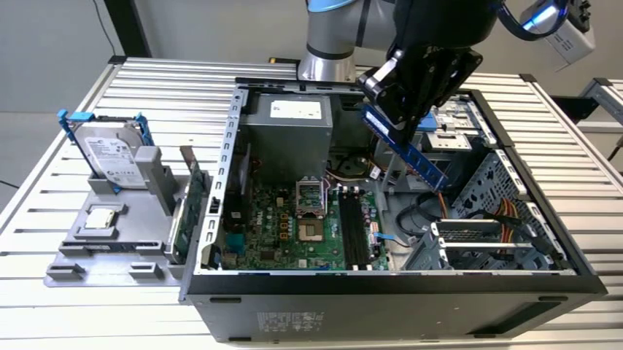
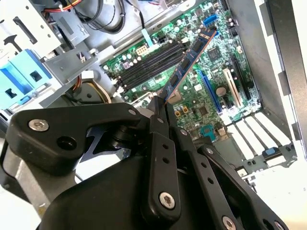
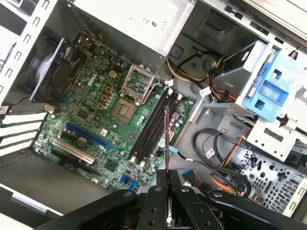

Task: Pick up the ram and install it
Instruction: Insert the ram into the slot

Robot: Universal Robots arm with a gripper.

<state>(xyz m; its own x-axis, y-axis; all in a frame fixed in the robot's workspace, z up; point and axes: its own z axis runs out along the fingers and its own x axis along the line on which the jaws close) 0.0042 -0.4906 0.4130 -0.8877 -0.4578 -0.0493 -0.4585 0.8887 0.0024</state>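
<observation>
Above the open case (image 1: 389, 281), the claw (image 1: 404, 109) grips the ram (image 1: 413, 149), edge-on in the first wrist view.

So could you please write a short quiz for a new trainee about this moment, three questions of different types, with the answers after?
1. True or false: the ram is already seated in a memory slot on the motherboard.
2. Multiple choice: what are the fingers closed on? A) the blue ram B) a hard drive C) an orange cable
3. Fill in: in the exterior view, the ram is held above the open computer ____.

Key:
1. False. The gripper holds it in the air over the case, and the slots are empty in both wrist views.
2. A
3. case
</observation>
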